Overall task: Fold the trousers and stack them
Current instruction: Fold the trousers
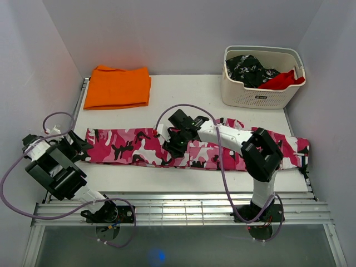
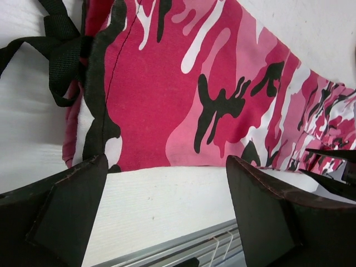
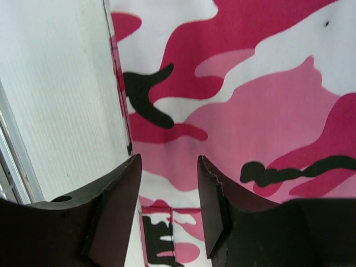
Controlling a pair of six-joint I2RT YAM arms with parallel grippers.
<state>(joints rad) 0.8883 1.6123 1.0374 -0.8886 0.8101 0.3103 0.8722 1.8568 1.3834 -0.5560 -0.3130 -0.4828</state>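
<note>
- Trousers (image 1: 139, 147): pink, white and black camouflage; laid out flat in one long band across the middle of the table (image 1: 189, 89), from near its left edge to its right edge.
- Black strap (image 2: 61, 50): seen in the left wrist view at the left end of the trousers (image 2: 167, 100), lying partly on bare table.
- Left gripper (image 1: 82, 146): placed just off the left end of the trousers; jaws spread wide, only bare table seen between the fingers (image 2: 72, 200); nothing gripped.
- Right gripper (image 1: 169, 146): held low over the middle of the trousers (image 3: 267, 111), near their edge; jaws partway apart, flat cloth seen through the gap, none pinched between the fingers (image 3: 119, 200).
- Orange cloth (image 1: 118, 87): folded, at the far left of the table, apart from the trousers.
- Basket (image 1: 261, 97): white, at the far right corner; a dark speckled garment (image 1: 250, 69) and a red cloth (image 1: 283, 80) are contained.
</note>
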